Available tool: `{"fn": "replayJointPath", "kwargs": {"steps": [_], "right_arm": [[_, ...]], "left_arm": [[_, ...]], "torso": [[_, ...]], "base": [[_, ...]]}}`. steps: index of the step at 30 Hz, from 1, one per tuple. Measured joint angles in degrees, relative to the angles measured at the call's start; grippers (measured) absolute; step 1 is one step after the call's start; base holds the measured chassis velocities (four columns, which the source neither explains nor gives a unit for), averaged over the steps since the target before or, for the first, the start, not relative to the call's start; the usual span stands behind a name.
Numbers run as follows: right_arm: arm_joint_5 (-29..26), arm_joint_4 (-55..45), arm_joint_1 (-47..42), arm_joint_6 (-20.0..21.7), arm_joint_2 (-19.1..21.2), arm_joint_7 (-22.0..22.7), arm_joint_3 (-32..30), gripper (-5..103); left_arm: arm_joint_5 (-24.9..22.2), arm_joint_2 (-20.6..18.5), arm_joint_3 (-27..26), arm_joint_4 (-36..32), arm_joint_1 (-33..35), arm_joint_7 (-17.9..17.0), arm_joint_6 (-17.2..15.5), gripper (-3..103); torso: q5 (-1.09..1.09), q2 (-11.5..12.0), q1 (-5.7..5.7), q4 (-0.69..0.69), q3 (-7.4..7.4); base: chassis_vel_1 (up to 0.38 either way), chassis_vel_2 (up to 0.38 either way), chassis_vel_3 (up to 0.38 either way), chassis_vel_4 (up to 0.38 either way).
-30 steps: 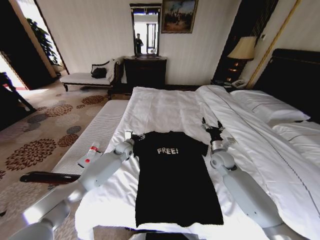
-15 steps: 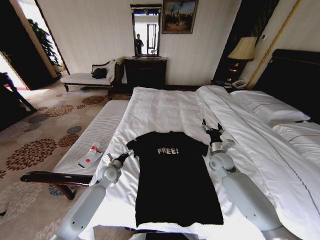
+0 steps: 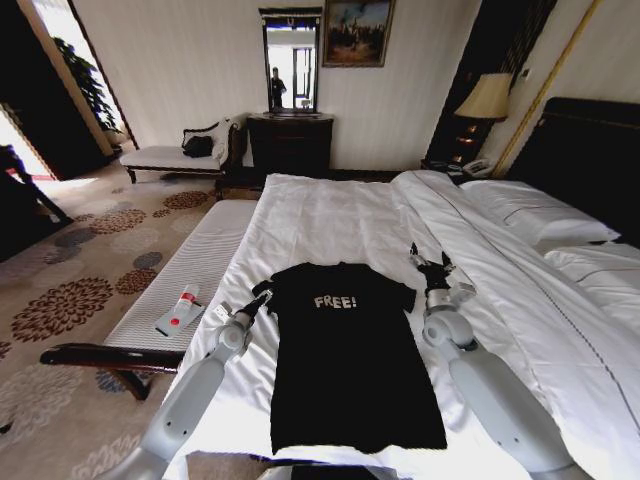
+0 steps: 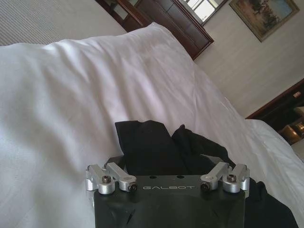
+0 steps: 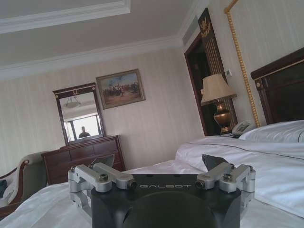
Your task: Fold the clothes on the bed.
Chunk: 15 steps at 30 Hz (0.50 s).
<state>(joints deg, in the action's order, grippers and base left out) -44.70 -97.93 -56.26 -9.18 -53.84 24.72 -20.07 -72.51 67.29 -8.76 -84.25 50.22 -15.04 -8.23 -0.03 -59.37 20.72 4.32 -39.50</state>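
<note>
With shirt (image 3: pixel 345 350) flat on bed (image 3: pixel 320 215), long axis running from me toward far end, I see left gripper (image 3: pixel 262 298) at its left sleeve, jaws wide, sleeve between. Right gripper (image 3: pixel 433 262) just beside right sleeve, jaws spread, empty.

Soft daylight from the doorway (image 3: pixel 25 120), glare on white bedding (image 4: pixel 71 95), blurry edges.

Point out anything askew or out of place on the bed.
The T-shirt lies flat, except its sleeve beside the left gripper is bunched into folds. A small tube lies loose on the bench.
</note>
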Motion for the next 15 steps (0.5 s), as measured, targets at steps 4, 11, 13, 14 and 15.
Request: {"fn": "replayJointPath", "kwargs": {"steps": [4, 11, 13, 14, 15], "right_arm": [[0.05, 0.29, -0.01, 0.05, -0.25, 0.16, 0.01, 100], [0.37, 0.67, -0.03, 0.21, -0.51, 0.44, 0.46, 100], [0.42, 0.72, -0.03, 0.27, -0.57, 0.62, 0.55, 100], [0.42, 0.72, -0.03, 0.27, -0.57, 0.62, 0.55, 100], [0.43, 0.74, -0.02, 0.3, -0.59, 0.71, 0.62, 100]], "left_arm": [[0.01, 0.07, -0.4, 0.33, -0.27, 0.3, 0.26, 78], [-0.46, -0.44, -1.41, -0.08, -0.02, 0.69, 0.48, 50], [-0.47, -0.57, -1.54, -0.15, 0.3, 0.84, 0.53, 40], [-0.47, -0.57, -1.54, -0.15, 0.3, 0.84, 0.53, 40], [-0.47, -0.6, -1.55, -0.15, 0.46, 0.94, 0.54, 35]], "torso": [[0.0, 0.0, 0.0, 0.0, 0.0], [0.0, 0.0, 0.0, 0.0, 0.0], [0.0, 0.0, 0.0, 0.0, 0.0], [0.0, 0.0, 0.0, 0.0, 0.0], [0.0, 0.0, 0.0, 0.01, 0.0]], "base": [[0.0, 0.0, 0.0, 0.0], [0.0, 0.0, 0.0, 0.0], [0.0, 0.0, 0.0, 0.0], [0.0, 0.0, 0.0, 0.0], [0.0, 0.0, 0.0, 0.0]]}}
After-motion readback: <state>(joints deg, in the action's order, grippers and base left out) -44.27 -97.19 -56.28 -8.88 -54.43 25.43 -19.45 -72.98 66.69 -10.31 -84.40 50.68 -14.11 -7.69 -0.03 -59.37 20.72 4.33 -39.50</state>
